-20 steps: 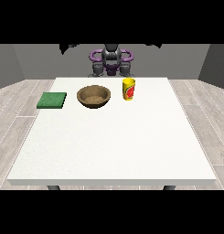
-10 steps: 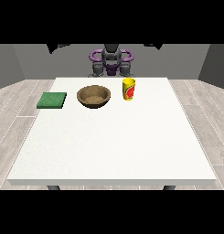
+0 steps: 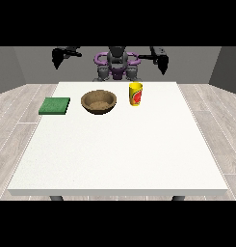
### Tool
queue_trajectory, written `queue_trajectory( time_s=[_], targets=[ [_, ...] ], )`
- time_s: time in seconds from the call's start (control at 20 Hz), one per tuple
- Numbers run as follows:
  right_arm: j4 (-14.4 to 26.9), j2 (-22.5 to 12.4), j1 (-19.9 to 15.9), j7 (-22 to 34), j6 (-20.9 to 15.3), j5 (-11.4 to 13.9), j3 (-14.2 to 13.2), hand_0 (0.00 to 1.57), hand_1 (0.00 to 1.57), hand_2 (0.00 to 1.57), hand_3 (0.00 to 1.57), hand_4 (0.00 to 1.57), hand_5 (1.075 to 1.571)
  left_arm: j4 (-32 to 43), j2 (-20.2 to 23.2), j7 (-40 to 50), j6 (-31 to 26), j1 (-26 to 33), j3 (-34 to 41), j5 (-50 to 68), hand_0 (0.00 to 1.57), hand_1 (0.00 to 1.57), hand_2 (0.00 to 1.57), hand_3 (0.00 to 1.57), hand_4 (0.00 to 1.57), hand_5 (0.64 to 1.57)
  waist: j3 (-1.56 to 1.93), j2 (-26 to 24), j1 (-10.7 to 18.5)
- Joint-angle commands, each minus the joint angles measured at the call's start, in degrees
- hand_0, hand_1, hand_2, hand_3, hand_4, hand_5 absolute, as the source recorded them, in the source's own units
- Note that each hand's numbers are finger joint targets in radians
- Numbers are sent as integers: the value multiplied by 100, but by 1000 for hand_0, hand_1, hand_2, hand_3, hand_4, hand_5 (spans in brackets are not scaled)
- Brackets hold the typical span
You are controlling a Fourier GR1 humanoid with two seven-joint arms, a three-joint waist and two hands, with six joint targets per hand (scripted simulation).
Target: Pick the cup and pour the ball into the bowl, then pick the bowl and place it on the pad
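Sitting at the far edge of the white worktop, the robot has both arms spread wide and raised, well above the things below. Its hand at the view's left hangs out at ten o'clock from the bowl, and the hand at the view's right hangs at one o'clock from the cup; how the fingers of either lie, I cannot tell, and neither has hold of anything. Down on the worktop, the yellow cup with its red mark stands upright near the far edge. Just beside it at nine o'clock sits the brown bowl. Farther out, at nine o'clock from the bowl, the green pad lies flat near the left edge. The ball cannot be seen from here.
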Motion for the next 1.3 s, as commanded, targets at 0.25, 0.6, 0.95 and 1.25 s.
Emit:
queue_trajectory(
  time_s=[0.25, 0.6, 0.95, 1.25],
  targets=[
    [479, -161, -416, -556, 278, 75, -109, 0, 0, 0, 0, 0, 1571, 1818, -425, -1879, 766, -370, -455, -325, 0, 0, 0, 0, 0, 1517, -2, 607, -291],
    [943, -285, -415, -1075, 653, -89, -324, 0, 0, 0, 0, 0, 1570, 3357, -190, -3033, 462, -1034, 260, -154, 0, 0, 0, 0, 0, 1518, -2, 908, -396],
    [1343, -147, -723, -1163, 409, 184, -204, 0, 0, 0, 0, 0, 1571, 4683, -283, -3569, 665, -1624, 309, -198, 0, 0, 0, 0, 0, 1520, -3, 875, -319],
    [1465, -91, -649, -1649, 589, 311, -104, 0, 0, 0, 0, 0, 1571, 5304, -318, -3901, 960, -2178, 465, -208, 0, 0, 0, 0, 0, 1526, -2, 1041, -529]
  ],
)
